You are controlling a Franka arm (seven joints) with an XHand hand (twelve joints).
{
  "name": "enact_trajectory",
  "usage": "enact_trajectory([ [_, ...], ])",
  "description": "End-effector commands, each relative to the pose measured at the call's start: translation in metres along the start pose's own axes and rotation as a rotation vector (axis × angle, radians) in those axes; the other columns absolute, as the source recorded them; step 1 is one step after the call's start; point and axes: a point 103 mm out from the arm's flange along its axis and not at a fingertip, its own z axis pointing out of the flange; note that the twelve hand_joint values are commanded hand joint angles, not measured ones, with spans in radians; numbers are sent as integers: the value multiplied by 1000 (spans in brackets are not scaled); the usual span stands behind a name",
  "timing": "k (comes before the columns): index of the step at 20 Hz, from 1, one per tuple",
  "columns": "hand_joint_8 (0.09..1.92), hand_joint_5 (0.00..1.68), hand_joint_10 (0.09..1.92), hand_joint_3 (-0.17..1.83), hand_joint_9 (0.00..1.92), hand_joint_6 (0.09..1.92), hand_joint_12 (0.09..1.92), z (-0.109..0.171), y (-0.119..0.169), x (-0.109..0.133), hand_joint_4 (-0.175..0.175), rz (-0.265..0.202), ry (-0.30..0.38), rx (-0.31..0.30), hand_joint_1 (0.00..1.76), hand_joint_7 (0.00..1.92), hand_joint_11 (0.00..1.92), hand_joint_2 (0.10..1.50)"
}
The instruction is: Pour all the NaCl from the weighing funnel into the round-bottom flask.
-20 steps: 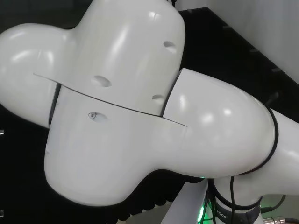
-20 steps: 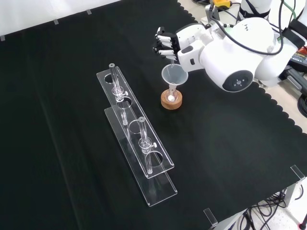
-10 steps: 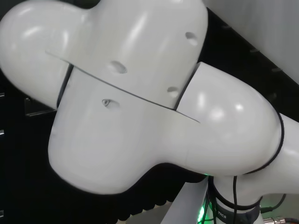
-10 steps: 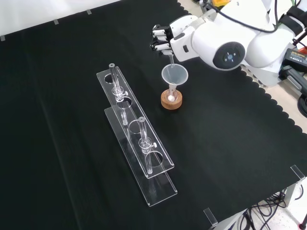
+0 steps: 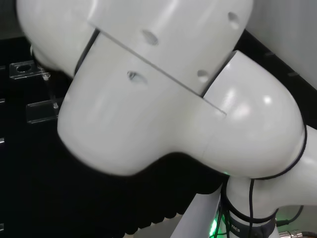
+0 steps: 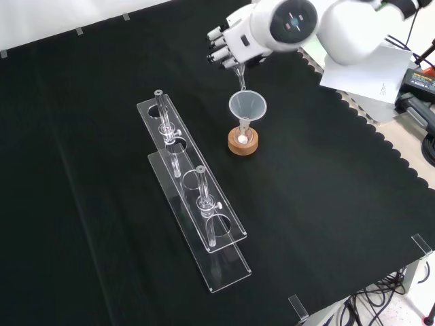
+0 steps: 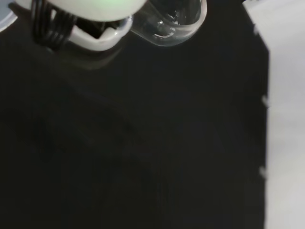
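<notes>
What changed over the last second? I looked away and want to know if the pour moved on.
In the front view the arm's big white link swung up and left, and the hand shifted slightly up and left, holding the weighing funnel over the clear funnel. The flask on its cork ring and the rack stayed put.

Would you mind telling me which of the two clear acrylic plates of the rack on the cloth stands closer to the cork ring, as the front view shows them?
The upper plate, farther up the front view; the lower plate lies nearer the view's bottom, away from the cork ring.
</notes>
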Motion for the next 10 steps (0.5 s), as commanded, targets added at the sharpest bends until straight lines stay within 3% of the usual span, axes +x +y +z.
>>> enact_trajectory([
  [1, 623, 1321, 122, 651, 1147, 582, 915, 15, 5, -24, 175, -49, 313, 4, 1137, 720, 979, 642],
  [5, 623, 1320, 122, 651, 1148, 584, 914, 22, 7, -40, 175, -62, 496, 35, 1137, 722, 980, 642],
  [10, 624, 1318, 122, 652, 1149, 587, 914, 29, 10, -55, 175, -58, 615, 53, 1137, 723, 980, 643],
])
